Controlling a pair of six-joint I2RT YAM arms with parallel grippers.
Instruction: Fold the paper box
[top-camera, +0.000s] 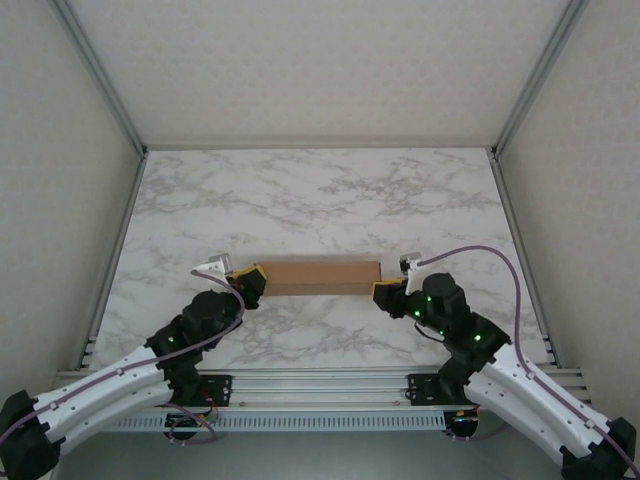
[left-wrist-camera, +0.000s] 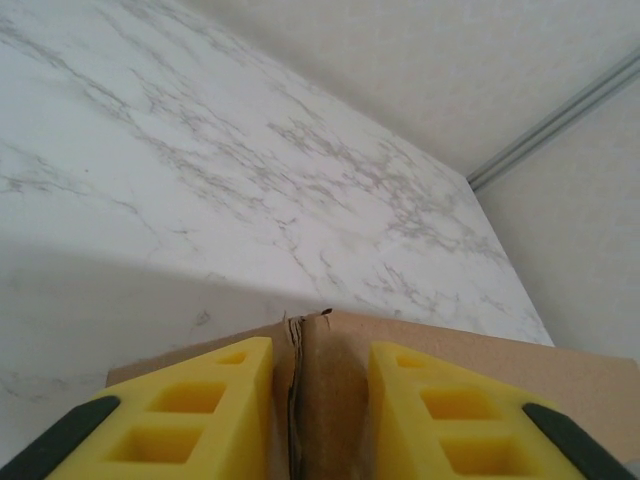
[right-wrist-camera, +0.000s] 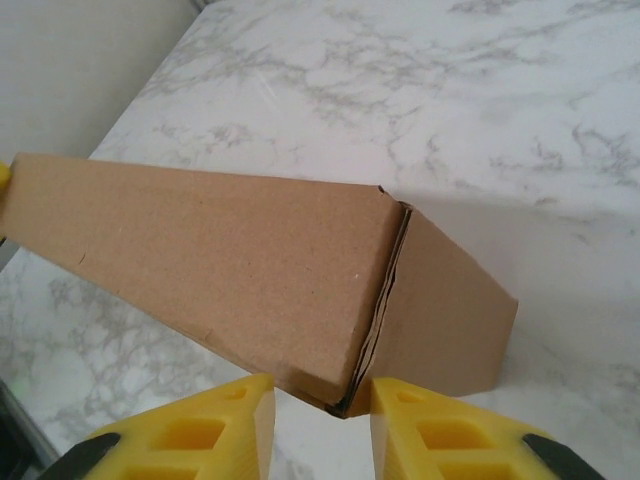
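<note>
Currently: the closed-up box (top-camera: 322, 277) lies lengthwise at the middle of the top view, held up off the table (top-camera: 300, 200). The left gripper (top-camera: 252, 283) is at its left end and the right gripper (top-camera: 385, 293) at its right end. Each pair of fingers stands a little apart astride an end seam; cannot tell whether either is pinching cardboard.

Risks, as judged: both seams gape slightly, so tabs may spring out on release. Uneven end pressure could buckle the box or skid it across the smooth top.
</note>
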